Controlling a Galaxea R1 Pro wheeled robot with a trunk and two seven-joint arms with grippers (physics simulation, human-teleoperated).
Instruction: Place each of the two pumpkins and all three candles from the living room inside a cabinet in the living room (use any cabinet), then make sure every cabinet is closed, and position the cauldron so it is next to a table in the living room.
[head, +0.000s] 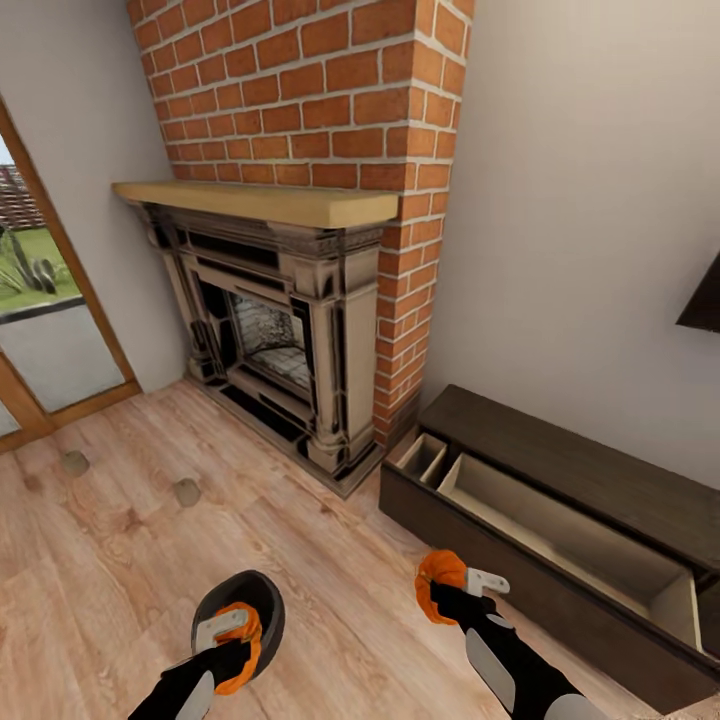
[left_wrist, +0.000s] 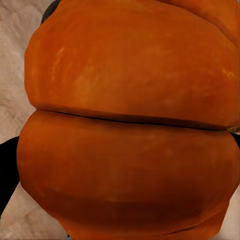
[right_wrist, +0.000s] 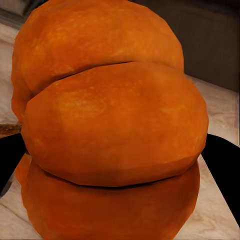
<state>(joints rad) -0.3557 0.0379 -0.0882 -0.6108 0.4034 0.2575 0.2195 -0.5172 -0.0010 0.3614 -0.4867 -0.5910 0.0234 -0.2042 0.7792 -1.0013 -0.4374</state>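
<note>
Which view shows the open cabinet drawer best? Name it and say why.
The head view: the cabinet sits by the fireplace with its drawer pulled out, pale interior visible. The right wrist view catches a dark strip of it behind the pumpkin; in the left wrist view I can't identify it.

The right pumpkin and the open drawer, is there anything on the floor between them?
No. In the head view, only bare wooden floor lies between the right pumpkin and the open drawer.

I see matt, ribbed orange pumpkins (head: 437, 572), a rough red brick chimney (head: 320, 90), and a pale wood-plank floor (head: 330, 590).
</note>
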